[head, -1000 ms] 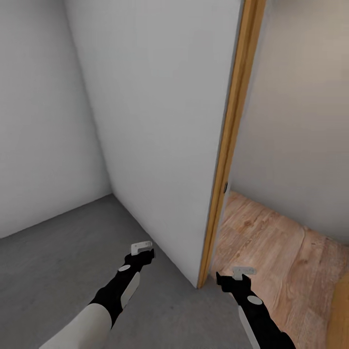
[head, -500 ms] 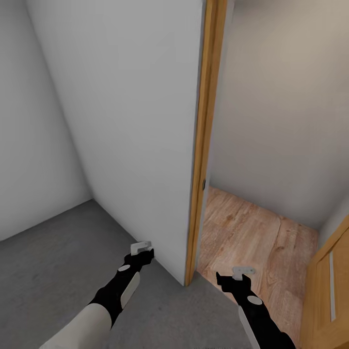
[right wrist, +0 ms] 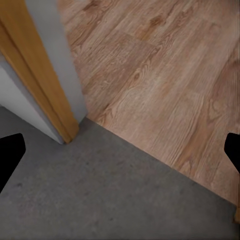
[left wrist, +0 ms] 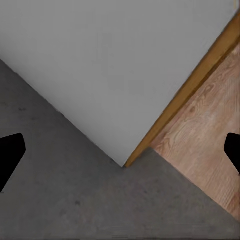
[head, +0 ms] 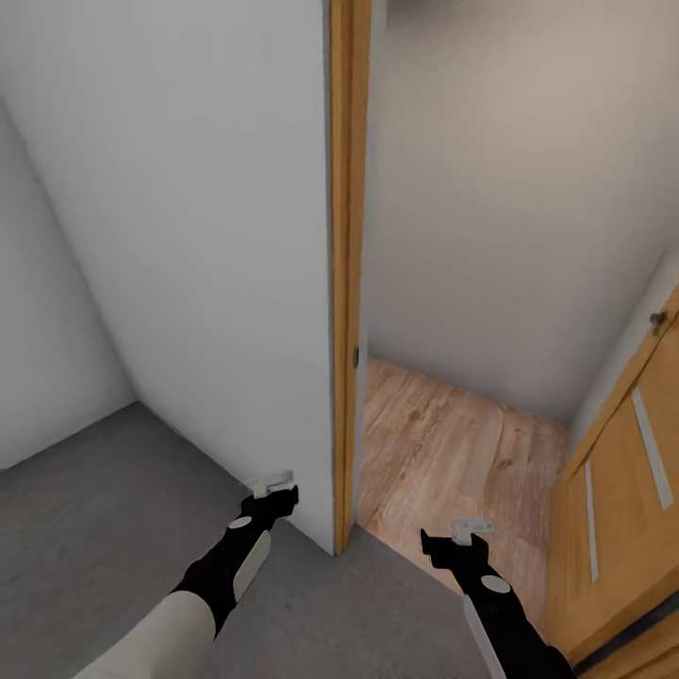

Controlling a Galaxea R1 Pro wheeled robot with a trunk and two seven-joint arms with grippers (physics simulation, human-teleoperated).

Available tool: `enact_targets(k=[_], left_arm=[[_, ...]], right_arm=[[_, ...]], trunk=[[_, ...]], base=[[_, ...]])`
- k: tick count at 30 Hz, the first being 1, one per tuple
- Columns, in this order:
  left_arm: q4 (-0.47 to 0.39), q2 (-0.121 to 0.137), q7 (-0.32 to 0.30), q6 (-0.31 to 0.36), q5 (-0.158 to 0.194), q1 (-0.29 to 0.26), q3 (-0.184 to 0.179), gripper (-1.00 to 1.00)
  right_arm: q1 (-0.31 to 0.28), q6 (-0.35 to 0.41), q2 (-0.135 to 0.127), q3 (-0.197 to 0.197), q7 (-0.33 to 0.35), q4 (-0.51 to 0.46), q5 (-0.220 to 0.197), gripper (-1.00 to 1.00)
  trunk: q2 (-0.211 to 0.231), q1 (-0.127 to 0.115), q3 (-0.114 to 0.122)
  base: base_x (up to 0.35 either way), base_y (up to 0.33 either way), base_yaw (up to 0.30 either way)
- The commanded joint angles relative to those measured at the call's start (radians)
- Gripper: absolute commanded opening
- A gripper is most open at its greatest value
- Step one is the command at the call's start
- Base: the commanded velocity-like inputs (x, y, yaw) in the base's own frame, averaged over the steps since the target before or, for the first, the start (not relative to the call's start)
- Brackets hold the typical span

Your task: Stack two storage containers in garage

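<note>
A white wall [head: 189,236] takes up the left and middle of the head view, ending in a wooden door frame [head: 347,264] that runs from the top edge down to the ground. Beneath the robot lies the floor [head: 85,528], matt dark grey concrete, which meets the wall's foot and stretches under both arms. Past the frame a wood-plank floor [head: 453,453] begins, its seam with the concrete running just ahead of the right arm, and a pale far wall [head: 490,207] closes that space. At the right edge stands a wooden door [head: 622,490] with narrow pale inset strips. Neither container is seen in these views. The left arm [head: 212,575], white at the forearm and black toward the wrist, reaches forward and slightly inward, low over the concrete, with the left gripper [head: 275,486] close to the wall's base beside the frame. The right arm [head: 495,613] reaches forward likewise, tilted a little toward the centre, and the right gripper [head: 471,526] sits near the seam between the two floors. In each wrist view the dark fingertips [left wrist: 10,155] [right wrist: 10,155] show at opposite edges, so both sets of jaws stand wide apart with nothing between them, pointed down at the frame's foot.
</note>
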Motion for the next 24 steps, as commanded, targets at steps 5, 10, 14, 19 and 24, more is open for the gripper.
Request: enact_targets(k=[5,10,14,19,24], left_arm=[[0.013,0.000,0.008,0.004,0.010,0.000,-0.008,1.00],[0.014,0.000,0.008,0.005,0.010,0.000,-0.008,1.00],[0.015,-0.001,0.008,0.006,0.010,0.000,-0.008,1.00],[0.015,-0.001,0.008,0.006,0.010,0.000,-0.008,1.00],[0.015,-0.002,0.008,0.006,0.010,0.000,-0.008,1.00]], right_arm=[[-0.001,0.006,0.001,-0.001,-0.002,-0.002,0.001,1.00],[-0.001,0.006,0.001,-0.001,-0.002,-0.002,0.001,1.00],[-0.001,0.006,0.001,-0.001,-0.002,-0.002,0.001,1.00],[-0.001,0.006,0.001,-0.001,-0.002,-0.002,0.001,1.00],[-0.001,0.006,0.001,-0.001,-0.002,-0.002,0.001,1.00]], trunk=[[-0.002,0.001,-0.002],[-0.002,0.001,-0.002],[-0.002,0.001,-0.002],[-0.002,0.001,-0.002],[-0.002,0.001,-0.002]], base=[[0.000,0.000,-0.267],[0.000,0.000,-0.267],[0.000,0.000,-0.267],[0.000,0.000,-0.267],[0.000,0.000,-0.267]])
